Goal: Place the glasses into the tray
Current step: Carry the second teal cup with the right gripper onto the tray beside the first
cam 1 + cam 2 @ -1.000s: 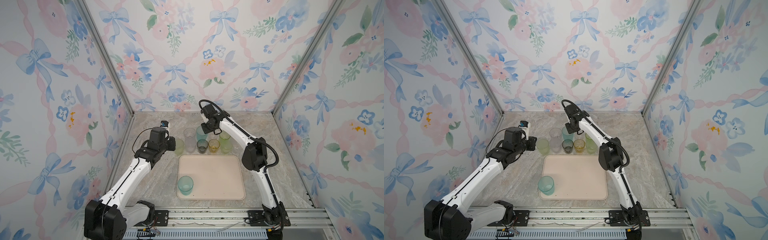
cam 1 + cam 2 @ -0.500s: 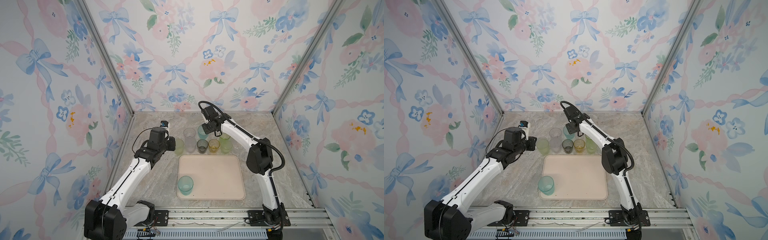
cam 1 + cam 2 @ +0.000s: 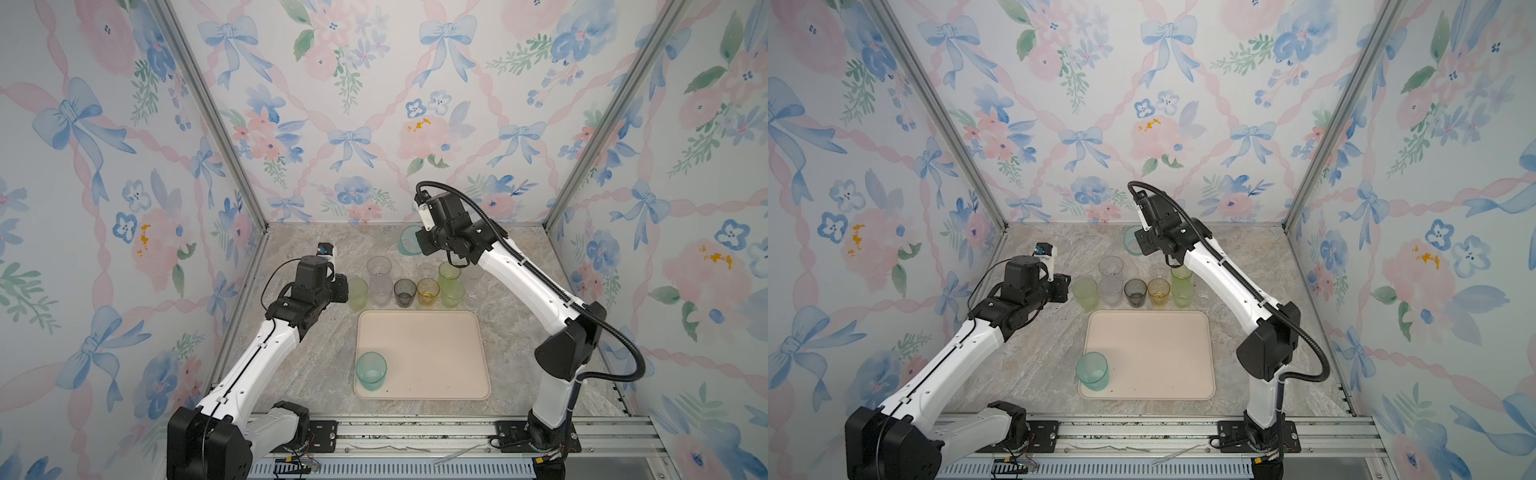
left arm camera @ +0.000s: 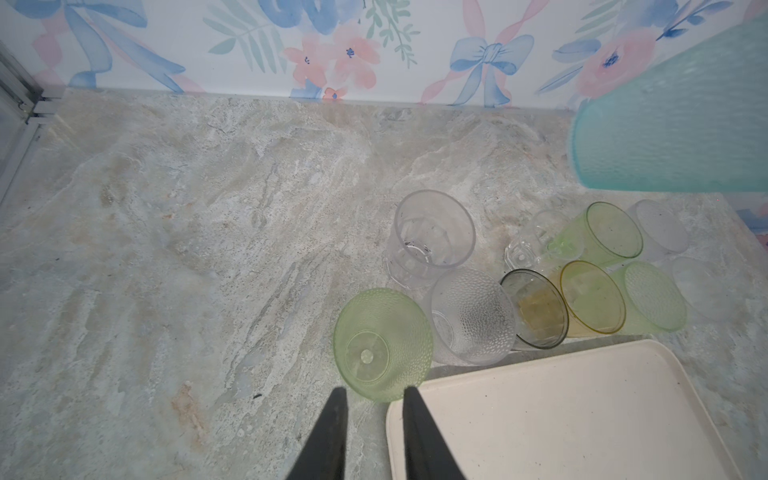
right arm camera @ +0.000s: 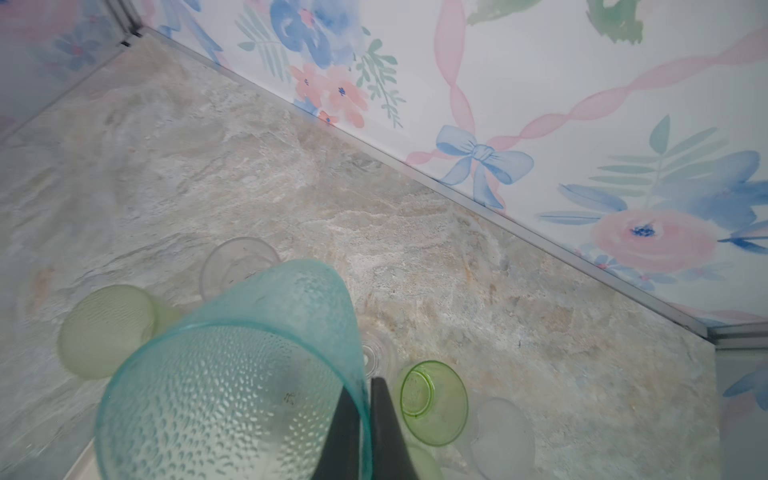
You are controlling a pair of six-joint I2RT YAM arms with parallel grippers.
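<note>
The cream tray (image 3: pixel 432 357) lies at mid-table with one teal glass (image 3: pixel 371 370) upright in its near-left corner. My right gripper (image 5: pixel 364 392) is shut on the rim of a second teal glass (image 5: pixel 232 374), one finger inside the wall and one outside. In both top views that glass (image 3: pixel 408 241) (image 3: pixel 1130 241) hangs tilted above the table behind the row. My left gripper (image 4: pixel 372 395) is open and holds nothing, its tips just short of a yellow-green glass (image 4: pixel 382 343) at the row's left end (image 3: pixel 357 293).
Behind the tray's far edge stand a tall clear glass (image 3: pixel 379 268), a frosted one (image 3: pixel 380 293), a smoky grey one (image 3: pixel 404 292), an amber one (image 3: pixel 428 291), two more yellow-green ones (image 3: pixel 449 276) and clear ones (image 3: pixel 473 291). The back wall is close behind.
My right gripper has lifted the teal glass higher and a little toward the back wall. The left arm has stayed where it was.
</note>
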